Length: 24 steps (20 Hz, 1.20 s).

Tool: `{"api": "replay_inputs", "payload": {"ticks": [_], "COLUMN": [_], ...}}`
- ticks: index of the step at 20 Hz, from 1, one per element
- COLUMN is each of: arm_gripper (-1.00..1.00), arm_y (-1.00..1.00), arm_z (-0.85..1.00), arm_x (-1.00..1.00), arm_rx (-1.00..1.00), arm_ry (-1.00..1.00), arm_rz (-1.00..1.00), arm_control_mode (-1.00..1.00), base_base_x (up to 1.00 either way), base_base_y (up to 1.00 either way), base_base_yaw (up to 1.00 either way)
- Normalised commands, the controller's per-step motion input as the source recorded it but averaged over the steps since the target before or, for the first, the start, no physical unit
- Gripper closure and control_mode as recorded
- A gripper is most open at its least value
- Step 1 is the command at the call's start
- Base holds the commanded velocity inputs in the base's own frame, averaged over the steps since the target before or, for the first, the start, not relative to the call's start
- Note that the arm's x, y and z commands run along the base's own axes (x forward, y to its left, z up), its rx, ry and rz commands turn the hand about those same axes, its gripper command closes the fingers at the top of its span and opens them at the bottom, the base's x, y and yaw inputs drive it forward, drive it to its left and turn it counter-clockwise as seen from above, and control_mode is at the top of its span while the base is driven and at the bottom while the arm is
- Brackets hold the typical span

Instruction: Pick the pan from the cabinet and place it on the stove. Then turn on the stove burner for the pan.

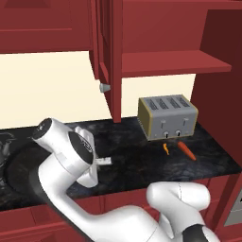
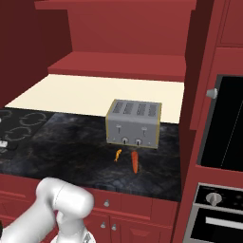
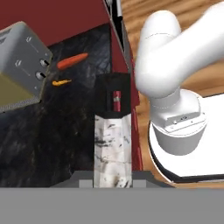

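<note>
Pan carry: the cabinet hangs open above the gripper, with the stove off to its side. The closed fingers seemingly clamp the pan's handle. Keep it level and set it centred on a burner ring.

Dark marbled countertop against a cream wall, red base cabinets, wooden floor.

Toaster on countertop, carrot just before it, cabinet above.
</note>
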Motion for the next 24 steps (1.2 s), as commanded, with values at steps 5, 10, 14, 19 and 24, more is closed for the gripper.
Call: {"api": "replay_inputs", "payload": {"ticks": [5, 10, 14, 19, 24], "arm_gripper": [1.00, 1.00, 1.00, 1.00, 1.00], "arm_y": [0.20, 0.19, 0.09, 0.10, 0.00], "arm_z": [-0.26, -0.17, -0.25, -0.29, -0.15], "arm_x": [0.56, 0.41, 0.10, 0.07, 0.20], "arm_rx": [0.00, -0.01, -0.03, -0.02, 0.00], "arm_ry": [0.00, -0.01, -0.10, -0.14, -0.06], "arm_rz": [-0.23, -0.16, -0.11, -0.13, -0.19], "arm_control_mode": [-1.00, -1.00, -1.00, -1.00, -1.00], "base_base_x": [0.00, 0.00, 0.00, 0.00, 0.00], "base_base_y": [0.00, 0.00, 0.00, 0.00, 0.00], "base_base_yaw": [0.00, 0.00, 0.00, 0.00, 0.00]}}
